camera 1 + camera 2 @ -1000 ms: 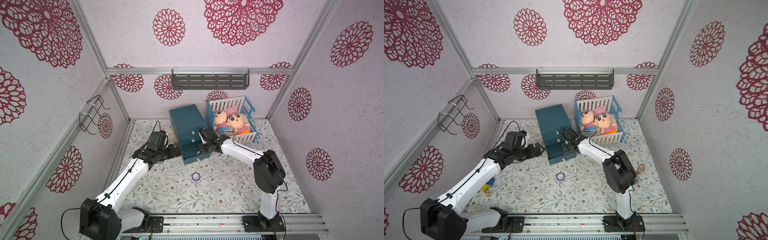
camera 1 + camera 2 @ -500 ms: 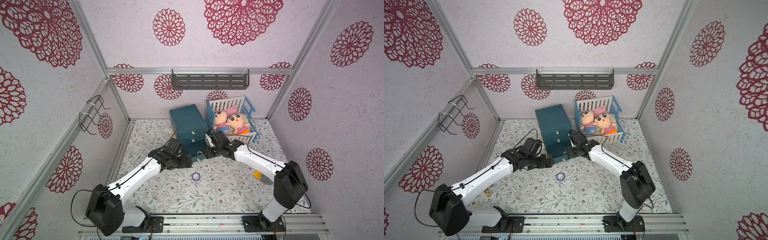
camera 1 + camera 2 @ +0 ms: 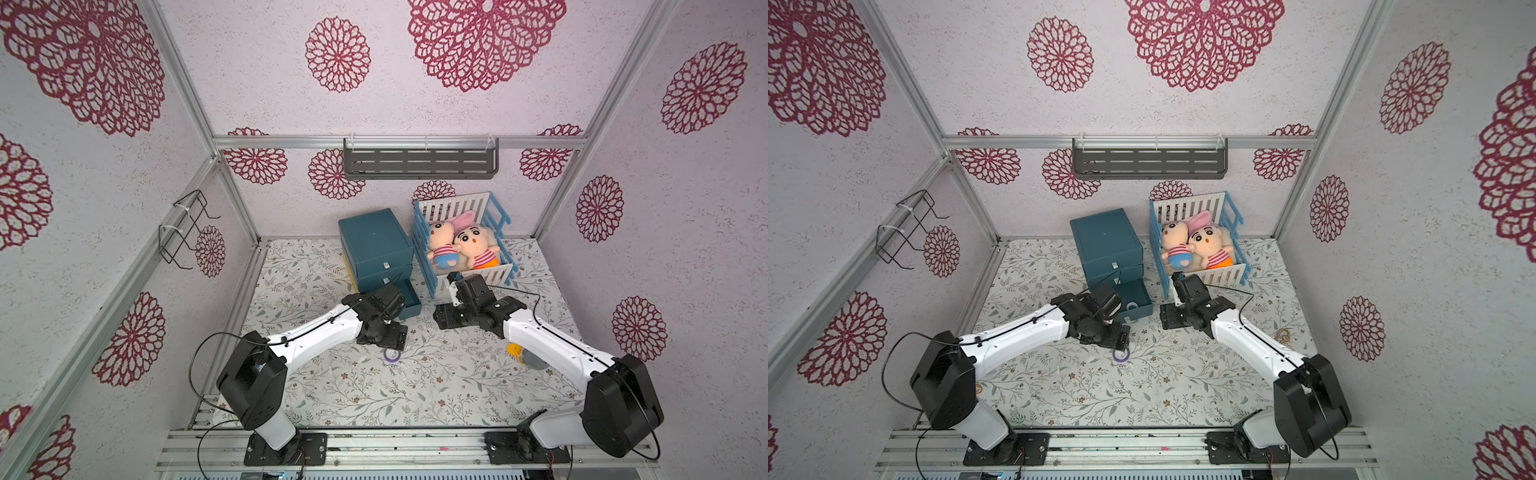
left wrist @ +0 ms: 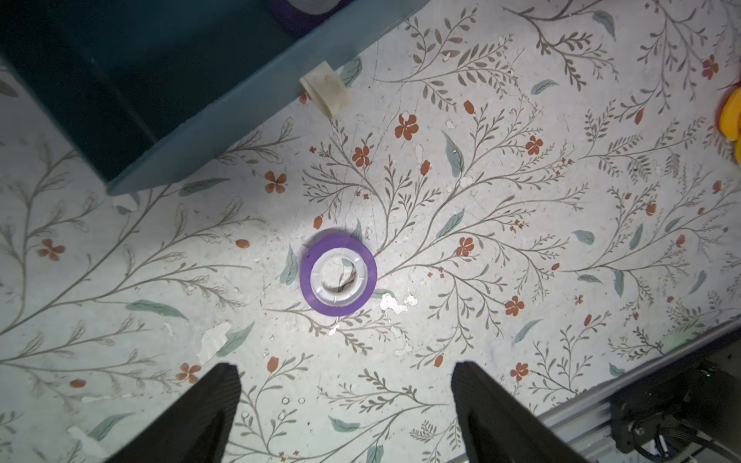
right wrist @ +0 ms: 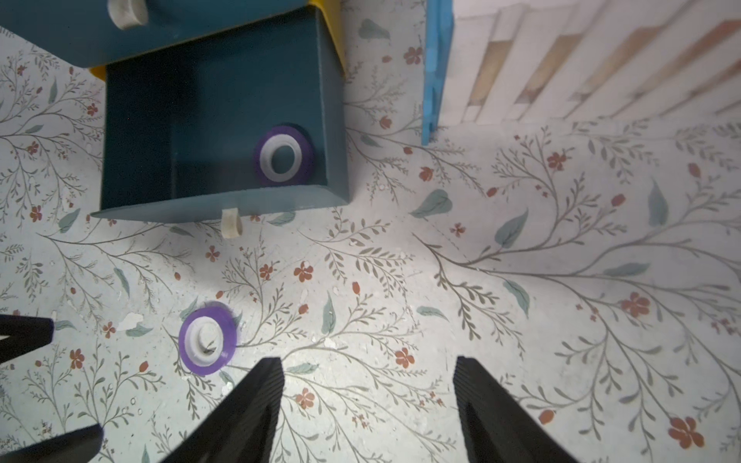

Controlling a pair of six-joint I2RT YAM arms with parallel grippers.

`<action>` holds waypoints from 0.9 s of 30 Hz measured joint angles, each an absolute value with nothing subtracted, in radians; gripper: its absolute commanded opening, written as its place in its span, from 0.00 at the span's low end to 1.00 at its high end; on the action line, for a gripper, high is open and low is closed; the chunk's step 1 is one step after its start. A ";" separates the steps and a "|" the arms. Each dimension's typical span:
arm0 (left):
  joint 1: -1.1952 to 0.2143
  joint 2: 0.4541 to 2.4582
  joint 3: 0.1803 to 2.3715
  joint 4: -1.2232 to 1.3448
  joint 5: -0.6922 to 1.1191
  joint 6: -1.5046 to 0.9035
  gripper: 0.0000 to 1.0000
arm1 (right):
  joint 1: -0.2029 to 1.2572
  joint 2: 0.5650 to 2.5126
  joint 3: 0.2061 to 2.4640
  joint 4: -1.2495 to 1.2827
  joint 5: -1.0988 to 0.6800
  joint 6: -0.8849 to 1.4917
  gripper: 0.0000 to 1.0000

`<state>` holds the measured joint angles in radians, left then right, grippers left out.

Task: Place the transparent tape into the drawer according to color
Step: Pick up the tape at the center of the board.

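The purple tape roll (image 3: 392, 354) lies flat on the floral mat (image 3: 436, 386), shown in both top views just in front of the pulled-out bottom drawer (image 3: 412, 305) of the blue cabinet (image 3: 374, 237). Against the earlier top views, the left gripper (image 3: 384, 336) has swung in from beside the cabinet and now stands over that roll. The right gripper (image 3: 442, 318) has backed away from the drawer out to the right. An orange-yellow object (image 3: 514, 349) shows beside the right arm; whether it is tape cannot be confirmed here. In the left wrist view, the roll (image 4: 338, 274) sits ahead of the left gripper (image 4: 345, 368), whose fingers (image 4: 224, 385) are spread wide and hold nothing, clear of the roll. In the right wrist view, a second purple tape roll (image 5: 284, 158) rests inside the drawer (image 5: 224, 206), against its side wall near the front. The right gripper (image 5: 367, 362) is parted and empty, over bare mat. Assessment: one purple roll appears to be delivered, and the left arm is lined up to collect its partner. It should descend squarely, since this low, flat roll could skid on the mat under a skewed pinch.
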<state>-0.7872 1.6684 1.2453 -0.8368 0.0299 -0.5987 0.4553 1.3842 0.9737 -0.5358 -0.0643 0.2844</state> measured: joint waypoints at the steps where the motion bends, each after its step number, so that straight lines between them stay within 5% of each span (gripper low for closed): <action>1: -0.794 1.685 1.260 -0.848 0.025 -0.593 0.88 | 0.440 1.371 0.957 -0.533 -0.076 0.286 0.74; 27: -0.920 1.921 1.393 -0.935 -0.010 -0.567 0.64 | 0.319 1.238 0.832 -0.510 -0.179 0.300 0.70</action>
<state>-0.9195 1.9209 1.3926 -0.9352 -0.0105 -0.5671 0.3191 1.2377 0.8322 -0.5098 -0.1795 0.3000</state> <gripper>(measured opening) 0.664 0.701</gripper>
